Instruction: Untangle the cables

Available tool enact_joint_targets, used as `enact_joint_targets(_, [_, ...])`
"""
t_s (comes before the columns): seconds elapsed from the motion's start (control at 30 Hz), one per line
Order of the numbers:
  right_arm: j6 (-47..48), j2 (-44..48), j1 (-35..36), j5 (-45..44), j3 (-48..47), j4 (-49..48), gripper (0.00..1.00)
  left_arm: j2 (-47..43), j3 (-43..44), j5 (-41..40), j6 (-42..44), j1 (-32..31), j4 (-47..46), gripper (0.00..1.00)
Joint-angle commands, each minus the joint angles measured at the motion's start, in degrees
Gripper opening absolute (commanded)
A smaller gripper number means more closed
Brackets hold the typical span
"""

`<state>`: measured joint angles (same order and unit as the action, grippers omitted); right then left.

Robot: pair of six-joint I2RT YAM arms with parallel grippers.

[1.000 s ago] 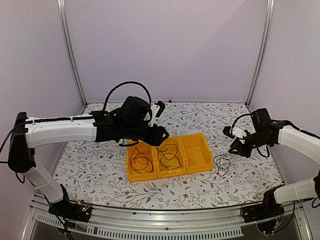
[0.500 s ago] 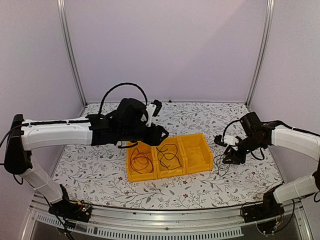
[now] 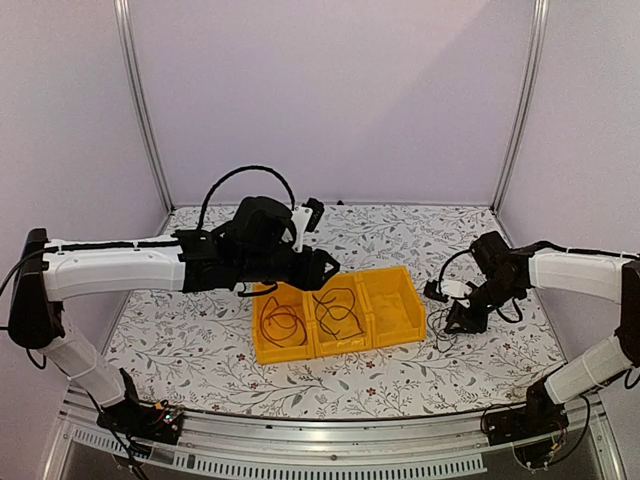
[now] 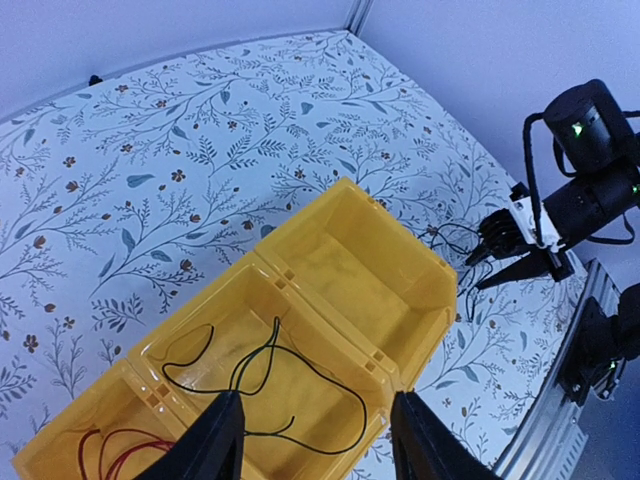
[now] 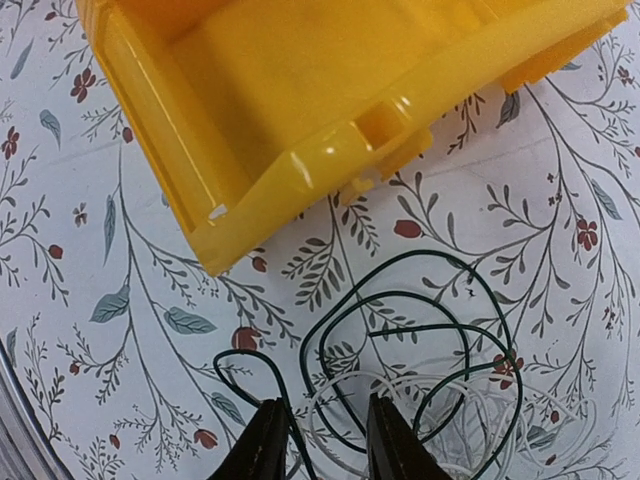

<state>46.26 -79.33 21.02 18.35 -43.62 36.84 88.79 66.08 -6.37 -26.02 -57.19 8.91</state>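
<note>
Down on green and white cables [image 5: 420, 330] just beside yellow bin [image 5: 300, 170] with right gripper [image 5: 325, 400]: part-spread, straddling strands, pinching nothing, probably lining up a pick. Beyond, black cable [image 4: 272, 350] and red cable [image 4: 130, 440] binned in separate compartments. Hovering above with left gripper [image 4: 318, 396]: spread, empty, likely waiting.

Nothing legible in any view: no text, labels, brands or numbers. Bin [image 3: 392, 305] was plain yellow, and the surface [image 3: 180, 330] carried only a floral print.
</note>
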Motion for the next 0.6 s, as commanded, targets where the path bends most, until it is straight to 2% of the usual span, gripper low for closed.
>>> enact_joint_targets(0.0, [-0.25, -1.21, 0.49, 0.78, -2.44, -0.30, 0.27, -1.13, -0.69, 0.57, -0.49, -0.73, -1.58, 0.51])
enact_joint_targets(0.1, [0.13, -1.91, 0.49, 0.69, -2.92, 0.13, 0.22, -0.94, -0.78, 0.78, -0.60, -0.71, -2.04, 0.51])
enact_joint_targets(0.27, [-0.53, -2.23, 0.48, 0.07, -5.43, 2.39, 0.00, -0.07, -1.16, 2.25, -1.09, -0.94, -4.32, 0.52])
enact_joint_targets(0.33, [-1.06, -1.11, 0.39, -0.04, -7.29, 4.37, 0.00, 0.74, -1.78, 3.42, -1.82, -1.37, -7.12, 0.53])
enact_joint_targets(0.4, [-1.25, 1.47, 0.42, 0.38, -9.50, 6.87, 0.00, 2.07, -2.13, 4.34, -3.00, -1.91, -11.23, 0.62])
enact_joint_targets(0.57, [-1.29, 8.03, 0.36, 1.85, -17.03, 13.26, 0.00, 9.21, 3.95, 8.79, -2.32, -4.52, -13.78, 0.63])
